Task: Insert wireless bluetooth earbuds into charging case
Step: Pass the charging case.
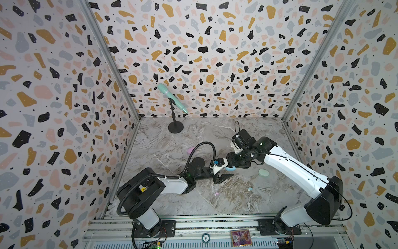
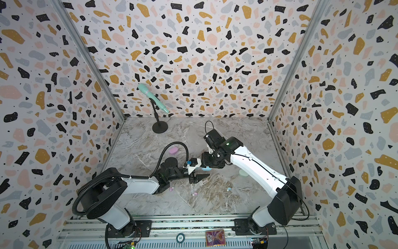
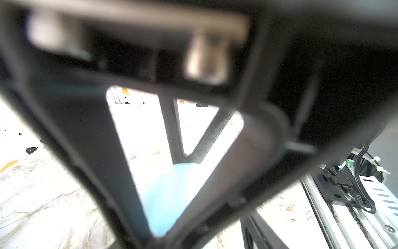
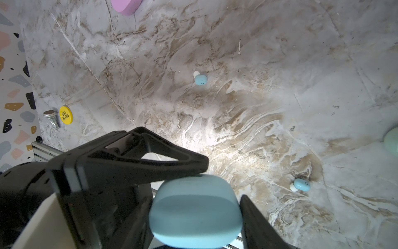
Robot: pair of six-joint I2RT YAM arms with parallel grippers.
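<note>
Top view: right gripper [image 1: 233,165] clamps light-blue charging case [image 1: 230,169] mid-table, likely steadying it; left gripper [image 1: 225,178] alongside, jaws part-spread, hold unclear.
Left wrist: case [image 3: 170,194] between blurred fingers [image 3: 86,151].
Right wrist: left fingertip [image 4: 200,166] on case [image 4: 196,211] edge, presumably for the lid; blue earbuds [image 4: 200,78] loose on table [image 4: 280,107], apart from it.

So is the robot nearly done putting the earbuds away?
Not nearly. Done: no earbud looks put away. In hand: the right gripper holds the blue case, lid seemingly shut, left gripper at it. To do: blue earbuds and pink earbuds lie loose on the table.
</note>
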